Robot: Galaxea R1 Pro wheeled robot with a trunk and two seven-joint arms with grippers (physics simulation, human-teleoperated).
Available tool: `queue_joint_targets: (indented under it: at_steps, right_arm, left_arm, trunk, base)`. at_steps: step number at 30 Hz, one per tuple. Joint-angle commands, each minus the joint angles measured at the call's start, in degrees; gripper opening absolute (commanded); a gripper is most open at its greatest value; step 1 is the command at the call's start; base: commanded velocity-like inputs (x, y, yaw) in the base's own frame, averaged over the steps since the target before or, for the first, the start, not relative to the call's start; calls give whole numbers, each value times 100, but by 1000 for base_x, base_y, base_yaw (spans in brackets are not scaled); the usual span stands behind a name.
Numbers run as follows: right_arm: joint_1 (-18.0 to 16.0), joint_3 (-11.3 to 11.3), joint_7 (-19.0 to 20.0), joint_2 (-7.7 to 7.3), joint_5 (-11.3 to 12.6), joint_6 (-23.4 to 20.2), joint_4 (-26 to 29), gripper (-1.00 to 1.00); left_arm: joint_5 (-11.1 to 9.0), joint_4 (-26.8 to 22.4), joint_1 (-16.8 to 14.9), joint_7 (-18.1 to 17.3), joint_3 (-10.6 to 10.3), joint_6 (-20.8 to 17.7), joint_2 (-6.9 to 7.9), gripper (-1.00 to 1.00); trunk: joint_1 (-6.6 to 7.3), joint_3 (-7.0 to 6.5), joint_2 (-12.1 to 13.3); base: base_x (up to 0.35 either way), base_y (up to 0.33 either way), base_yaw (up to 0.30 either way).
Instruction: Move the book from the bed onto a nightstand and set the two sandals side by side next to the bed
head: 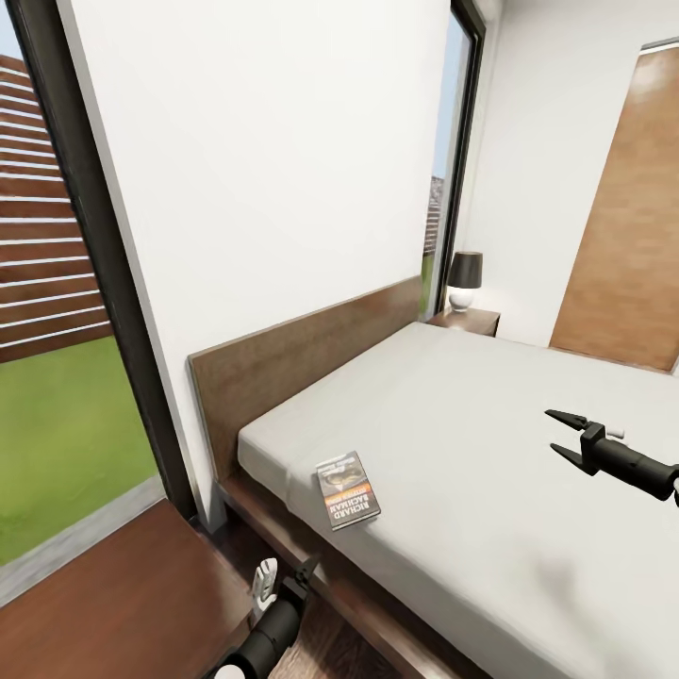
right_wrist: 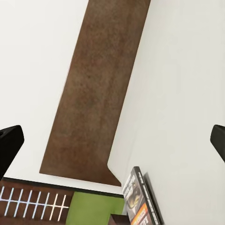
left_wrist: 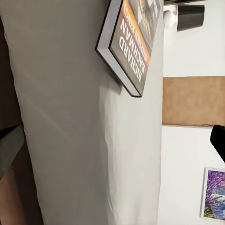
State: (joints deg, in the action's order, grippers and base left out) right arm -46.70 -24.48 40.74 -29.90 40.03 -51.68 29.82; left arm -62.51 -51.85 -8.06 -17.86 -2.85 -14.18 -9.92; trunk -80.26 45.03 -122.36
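We see the book [head: 347, 489] on the bed [head: 490, 490], between our spread right gripper [head: 558, 436] and left gripper [head: 306, 572], jaw state indeterminate.

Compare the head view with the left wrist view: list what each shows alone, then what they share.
Head view alone: the headboard, the far nightstand, the near nightstand, the open right gripper, and grass through the window. Left wrist view alone: a purple picture on the wall. Shared: the book lying on the bed, the left gripper, and the lamp.
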Motion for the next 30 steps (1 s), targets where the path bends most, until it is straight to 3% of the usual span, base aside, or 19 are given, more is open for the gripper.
queue_joint_targets:
  at_steps: [1,30]
  right_arm:
    - [-6,-22,21,2,-22,-26,-3,100]
    - [-6,-22,21,18,-14,-27,4,100]
  left_arm:
    - [-60,-1,-2,-7,4,-41,-1,100]
    - [-60,-1,-2,-7,4,-41,-8,100]
  trunk:
    - [1,6,-3]
    - [1,6,-3]
  base:
    - [2,0,0]
    - [35,-15,0]
